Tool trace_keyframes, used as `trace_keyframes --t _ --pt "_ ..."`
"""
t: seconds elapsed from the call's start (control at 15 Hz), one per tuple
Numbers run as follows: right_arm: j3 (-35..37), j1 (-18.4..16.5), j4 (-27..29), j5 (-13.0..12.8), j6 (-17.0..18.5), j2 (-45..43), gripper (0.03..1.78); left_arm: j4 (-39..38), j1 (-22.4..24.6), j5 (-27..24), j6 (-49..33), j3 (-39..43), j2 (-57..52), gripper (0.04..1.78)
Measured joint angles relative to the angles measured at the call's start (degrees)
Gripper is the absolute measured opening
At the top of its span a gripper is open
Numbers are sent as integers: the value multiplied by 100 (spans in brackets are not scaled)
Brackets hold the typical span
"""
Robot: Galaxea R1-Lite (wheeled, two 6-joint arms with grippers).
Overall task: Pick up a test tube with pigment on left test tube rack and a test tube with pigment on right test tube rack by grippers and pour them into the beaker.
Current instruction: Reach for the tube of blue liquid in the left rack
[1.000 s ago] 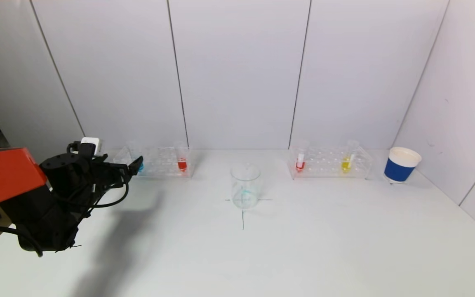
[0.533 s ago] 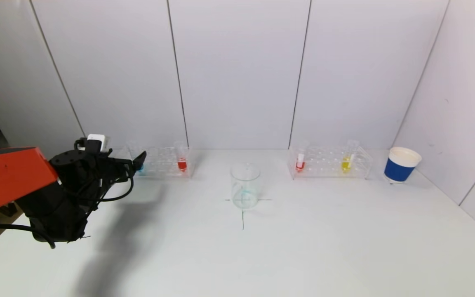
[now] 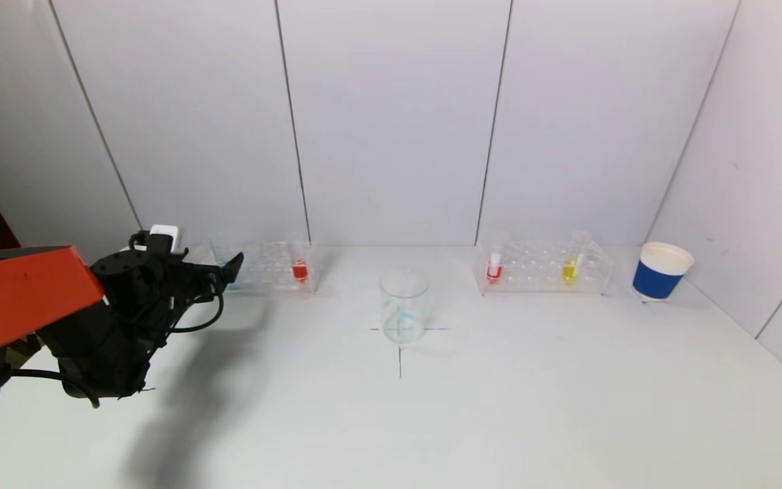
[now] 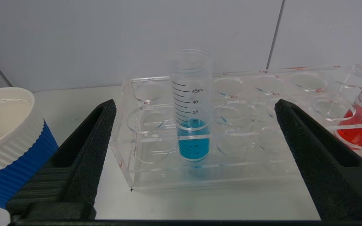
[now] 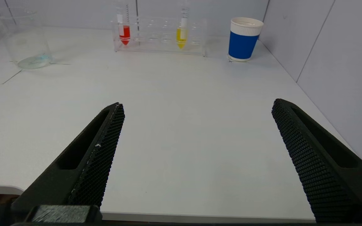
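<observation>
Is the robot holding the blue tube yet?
No, the left gripper has its jaws wide open on either side of the blue tube, which stands in its rack untouched.

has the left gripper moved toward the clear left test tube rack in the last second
Yes. In the head view the left gripper has advanced toward the clear left test tube rack, its tip now covering the blue-pigment tube there.

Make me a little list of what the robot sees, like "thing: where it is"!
left gripper: open, in front of the blue tube, not touching
blue tube: upright in left rack
red tube: same rack, other end
beaker: table middle
right rack: red tube and yellow tube
right gripper: open, holding nothing, over the near table
</observation>
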Motion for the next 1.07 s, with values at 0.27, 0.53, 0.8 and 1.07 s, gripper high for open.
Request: trace_keyframes --t 0.27,0.53,0.8,1.07 --pt "0 0 -2 0 0 0 171 -2 5 16 1 -144 44 176" --pt "0 0 -2 0 0 0 171 -2 22 16 15 -414 143 176" --pt "0 0 -2 2 0 0 171 -2 30 18 37 -651 265 176" --pt "0 0 0 2 0 0 171 0 33 27 41 -852 422 168"
